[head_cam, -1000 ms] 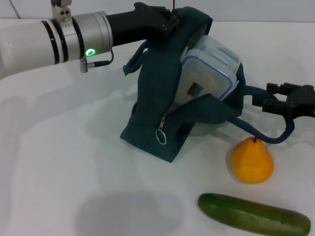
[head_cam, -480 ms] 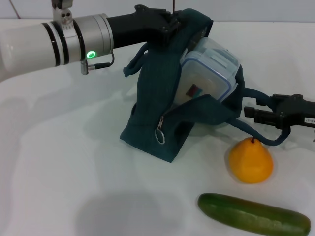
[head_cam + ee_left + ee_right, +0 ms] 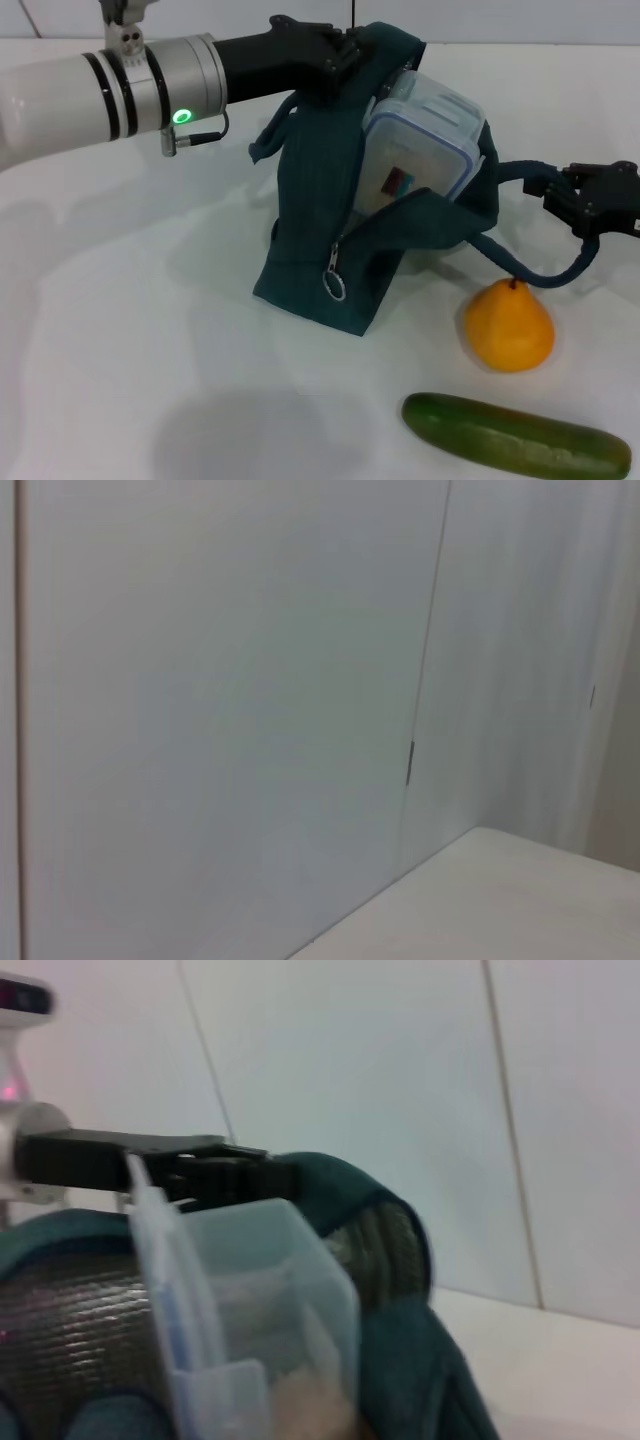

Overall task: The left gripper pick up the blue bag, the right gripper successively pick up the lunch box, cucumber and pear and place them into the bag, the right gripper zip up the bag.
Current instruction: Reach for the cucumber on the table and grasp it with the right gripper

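Nearest, at the right, lies the cucumber (image 3: 516,436), long, dark green and glossy, flat on the smooth white table (image 3: 120,360). Just beyond it stands the pear (image 3: 509,326), matte yellow-orange with a short dark stem, under a drooping loop handle.

Mid-scene, the blue bag (image 3: 320,230) is soft, dark teal fabric, propped upright with its mouth gaping to the right; a metal ring pull (image 3: 333,287) hangs on its near face. The lunch box (image 3: 420,150), clear rounded plastic with a bluish rim and small coloured label, sits tilted half inside that mouth.

To the right, the right gripper (image 3: 585,200) hovers beside the bag's handle; its jaws are partly open, though whether they are moving cannot be told. Farthest, the left gripper (image 3: 335,50) is clamped on the bag's top edge, holding it up.
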`<action>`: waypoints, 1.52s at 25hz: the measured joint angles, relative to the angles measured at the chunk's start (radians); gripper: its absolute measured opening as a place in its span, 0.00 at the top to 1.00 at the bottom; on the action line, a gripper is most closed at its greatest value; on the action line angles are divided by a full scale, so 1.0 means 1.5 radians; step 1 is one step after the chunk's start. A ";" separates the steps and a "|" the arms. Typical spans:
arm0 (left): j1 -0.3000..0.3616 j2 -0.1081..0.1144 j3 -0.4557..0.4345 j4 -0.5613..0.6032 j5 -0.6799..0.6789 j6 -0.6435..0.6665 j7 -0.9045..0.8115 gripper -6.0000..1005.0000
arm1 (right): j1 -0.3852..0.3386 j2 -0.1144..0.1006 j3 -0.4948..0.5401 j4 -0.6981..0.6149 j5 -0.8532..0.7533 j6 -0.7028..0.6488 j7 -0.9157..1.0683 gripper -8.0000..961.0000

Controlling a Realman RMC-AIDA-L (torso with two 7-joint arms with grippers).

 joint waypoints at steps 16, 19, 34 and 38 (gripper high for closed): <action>0.037 0.005 -0.003 0.007 -0.127 0.039 0.098 0.92 | -0.041 0.022 0.148 -0.010 0.133 -0.165 -0.137 0.93; 0.036 0.004 -0.002 0.003 -0.129 0.038 0.114 0.92 | -0.037 0.022 0.141 -0.003 0.134 -0.141 -0.146 0.93; 0.021 0.008 0.000 0.176 0.097 0.037 -0.147 0.92 | 0.048 0.024 0.081 0.051 0.133 -0.179 -0.124 0.93; 0.022 0.006 0.000 0.240 0.173 0.036 -0.232 0.92 | 0.063 0.025 0.082 0.052 0.138 -0.185 -0.103 0.93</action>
